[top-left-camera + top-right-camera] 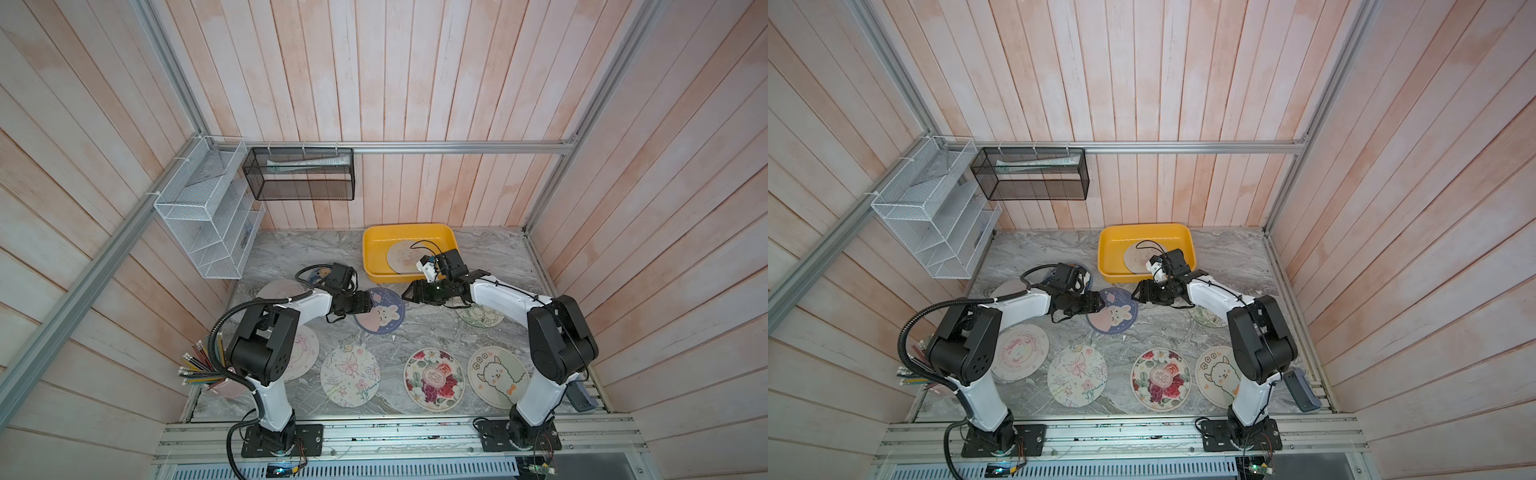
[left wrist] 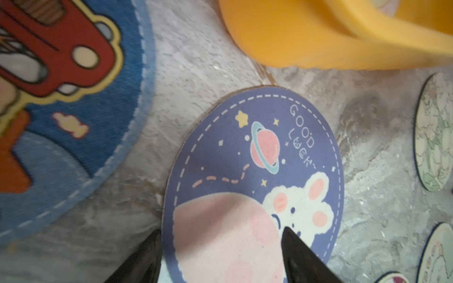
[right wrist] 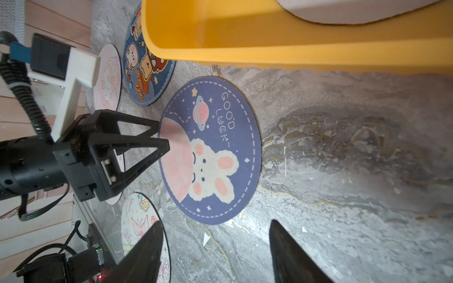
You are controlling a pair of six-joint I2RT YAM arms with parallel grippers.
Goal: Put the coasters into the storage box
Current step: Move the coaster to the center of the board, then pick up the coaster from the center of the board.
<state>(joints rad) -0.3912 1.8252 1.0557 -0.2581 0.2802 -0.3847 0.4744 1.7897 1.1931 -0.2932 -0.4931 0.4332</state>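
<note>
A purple bunny coaster lies flat on the marble, just in front of the yellow storage box. My left gripper is open at its edge, one fingertip over the print and one beside the rim. My right gripper is open over bare marble on the coaster's other side and holds nothing. A cream coaster lies in the box. A blue coaster lies beside the left wrist.
More coasters lie on the marble: butterfly, red flowers, alpaca, pink, and a green one under the right arm. A pencil cup stands front left. A white wire rack and a black mesh basket hang on the walls.
</note>
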